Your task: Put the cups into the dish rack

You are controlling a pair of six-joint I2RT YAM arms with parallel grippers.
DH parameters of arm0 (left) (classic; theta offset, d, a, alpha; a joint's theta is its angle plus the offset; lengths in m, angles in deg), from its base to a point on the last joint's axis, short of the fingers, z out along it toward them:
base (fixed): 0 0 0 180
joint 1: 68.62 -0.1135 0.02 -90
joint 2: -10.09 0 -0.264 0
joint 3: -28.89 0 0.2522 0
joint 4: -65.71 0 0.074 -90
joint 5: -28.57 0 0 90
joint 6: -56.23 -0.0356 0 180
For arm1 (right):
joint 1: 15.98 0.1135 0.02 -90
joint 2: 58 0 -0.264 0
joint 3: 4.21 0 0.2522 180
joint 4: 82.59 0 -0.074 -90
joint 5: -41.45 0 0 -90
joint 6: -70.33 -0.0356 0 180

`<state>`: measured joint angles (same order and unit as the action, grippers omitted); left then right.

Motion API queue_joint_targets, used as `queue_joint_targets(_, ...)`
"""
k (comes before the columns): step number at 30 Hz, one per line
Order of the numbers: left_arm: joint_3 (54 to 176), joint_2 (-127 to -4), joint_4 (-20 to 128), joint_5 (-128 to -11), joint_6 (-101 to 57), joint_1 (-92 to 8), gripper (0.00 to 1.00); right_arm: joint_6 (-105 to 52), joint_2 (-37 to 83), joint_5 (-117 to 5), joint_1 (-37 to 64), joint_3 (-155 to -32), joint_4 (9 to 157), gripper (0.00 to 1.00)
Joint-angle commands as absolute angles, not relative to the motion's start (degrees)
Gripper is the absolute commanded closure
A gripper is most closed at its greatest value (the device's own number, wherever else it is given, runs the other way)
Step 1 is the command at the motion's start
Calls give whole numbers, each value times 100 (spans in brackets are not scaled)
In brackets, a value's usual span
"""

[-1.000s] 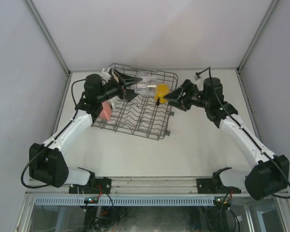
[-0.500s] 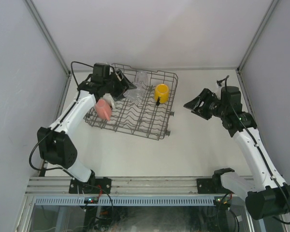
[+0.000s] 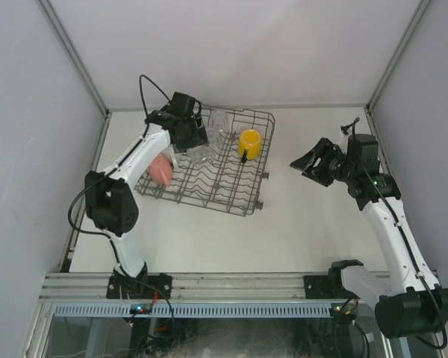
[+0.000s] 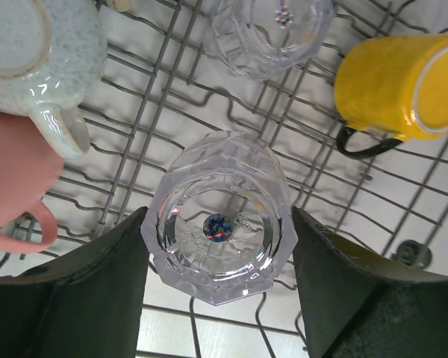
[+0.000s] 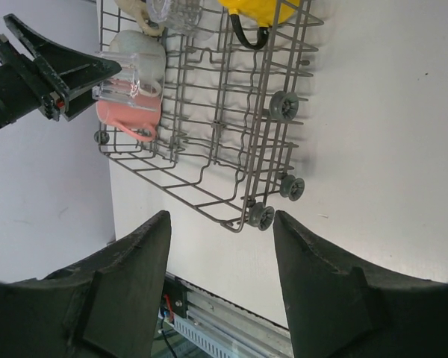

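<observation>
The dark-grey wire dish rack [image 3: 231, 198] lies at the table's far left-centre. My left gripper [image 4: 220, 246] is shut on a clear glass tumbler [image 4: 220, 216], held base-up just above the rack's tines [image 3: 198, 151]. In the rack are a second clear tumbler [image 4: 272, 26], a yellow mug [image 3: 249, 140] with a dark handle, a speckled white mug [image 4: 45, 45] and a pink mug [image 3: 161, 170]. My right gripper [image 3: 305, 160] is open and empty, well to the right of the rack [image 5: 209, 134].
The rack's small wheels [image 5: 285, 104] face the right arm. Bare white table [image 3: 299, 224] lies in front of and to the right of the rack. Grey walls enclose the table on the left, the back and the right.
My right gripper has pulled back to the right, away from the yellow mug. My left arm has swung round and carried the clear tumbler left, over the rack's near-left rows.
</observation>
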<state>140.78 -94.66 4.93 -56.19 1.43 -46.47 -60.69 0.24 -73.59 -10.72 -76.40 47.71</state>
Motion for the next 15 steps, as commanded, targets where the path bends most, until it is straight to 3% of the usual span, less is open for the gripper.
queue_joint_targets(1,14605,-9768,371,-5093,-197,-4600,100,-5895,-93,-7455,-1184,-7697,4759,43)
queue_joint_targets(15,15058,-10535,437,-4957,-241,-4547,100,-5865,-131,-7574,-1475,-7646,4715,44)
